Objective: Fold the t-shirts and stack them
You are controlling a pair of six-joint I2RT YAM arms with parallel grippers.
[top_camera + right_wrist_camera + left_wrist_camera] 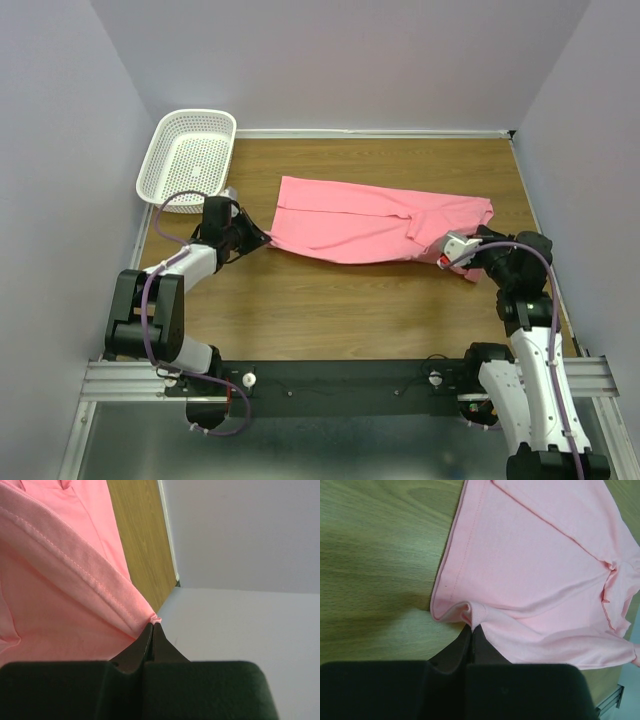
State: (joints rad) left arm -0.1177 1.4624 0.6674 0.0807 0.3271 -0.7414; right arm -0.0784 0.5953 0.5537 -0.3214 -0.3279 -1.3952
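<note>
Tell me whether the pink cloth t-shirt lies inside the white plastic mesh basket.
No: the t-shirt lies on the wooden table, apart from the basket.

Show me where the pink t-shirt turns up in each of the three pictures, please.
Top external: the pink t-shirt lies across the middle of the wooden table, between the left gripper and right gripper.
Left wrist: it fills the upper right, one corner pinched by the left gripper.
Right wrist: it fills the left half, its hemmed edge pinched by the right gripper.
Shared landmark: that wooden table, seen in all three.
</note>
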